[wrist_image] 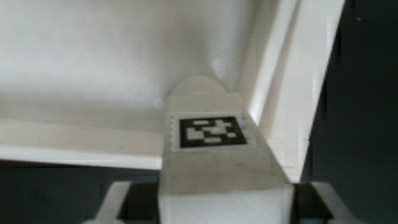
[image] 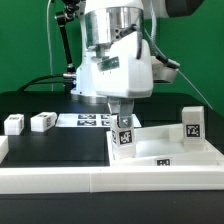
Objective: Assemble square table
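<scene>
My gripper (image: 124,114) is shut on a short white leg (image: 125,136) with a black-and-white tag, held upright over the corner of the square table top (image: 170,150) nearest the exterior view's left. In the wrist view the leg (wrist_image: 214,140) runs out from between my fingers (wrist_image: 135,204) down to the white slab (wrist_image: 89,90), close to its raised rim (wrist_image: 281,60). I cannot tell whether the leg's lower end touches the slab. A second tagged leg (image: 192,122) stands upright at the slab's far right corner. Two more legs (image: 14,124) (image: 42,121) lie loose on the black table at the left.
The marker board (image: 85,120) lies flat behind my gripper, between the loose legs and the slab. A long white border wall (image: 100,180) runs along the table's front edge. Black cables hang behind the arm at the exterior view's left.
</scene>
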`<state>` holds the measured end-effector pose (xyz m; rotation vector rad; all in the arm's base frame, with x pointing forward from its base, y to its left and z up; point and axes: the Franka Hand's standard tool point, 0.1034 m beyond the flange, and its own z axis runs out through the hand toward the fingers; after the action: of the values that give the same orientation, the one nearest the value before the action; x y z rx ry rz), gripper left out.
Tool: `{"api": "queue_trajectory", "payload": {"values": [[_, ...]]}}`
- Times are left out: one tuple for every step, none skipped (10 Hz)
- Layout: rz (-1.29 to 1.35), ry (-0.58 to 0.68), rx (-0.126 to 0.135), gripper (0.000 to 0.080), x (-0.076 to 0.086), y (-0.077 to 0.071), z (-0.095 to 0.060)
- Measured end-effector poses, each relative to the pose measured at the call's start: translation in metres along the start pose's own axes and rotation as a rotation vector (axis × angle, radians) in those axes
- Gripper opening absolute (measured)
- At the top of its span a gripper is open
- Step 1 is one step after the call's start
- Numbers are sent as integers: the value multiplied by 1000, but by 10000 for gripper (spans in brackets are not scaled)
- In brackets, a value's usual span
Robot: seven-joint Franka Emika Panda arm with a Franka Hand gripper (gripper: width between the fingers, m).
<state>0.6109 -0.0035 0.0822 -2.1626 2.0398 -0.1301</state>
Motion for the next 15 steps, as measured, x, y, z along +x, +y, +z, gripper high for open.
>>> {"api": "queue_trajectory", "payload": {"values": [[73, -1, -2, 291, -3, 0, 0], [148, -4, -4, 291, -7, 0, 0], [229, -5, -3, 291, -11, -1, 0], [299, -2, -3, 291, -12, -2, -1], [386, 6, -4, 291, -12, -1, 0], [416, 13, -6, 292, -9, 0, 1], [436, 15, -6, 294, -8, 0, 1], [486, 19, -4, 294, -5, 0, 0], [528, 24, -2, 295, -3, 0, 0], [545, 28, -4, 295, -2, 1, 1], [566, 31, -15, 297, 1, 4, 1], [574, 31, -25, 298, 3, 6, 2], [595, 32, -33, 298, 5, 8, 2], [594, 32, -33, 390, 4, 8, 3], [586, 32, -34, 390, 4, 8, 3]]}}
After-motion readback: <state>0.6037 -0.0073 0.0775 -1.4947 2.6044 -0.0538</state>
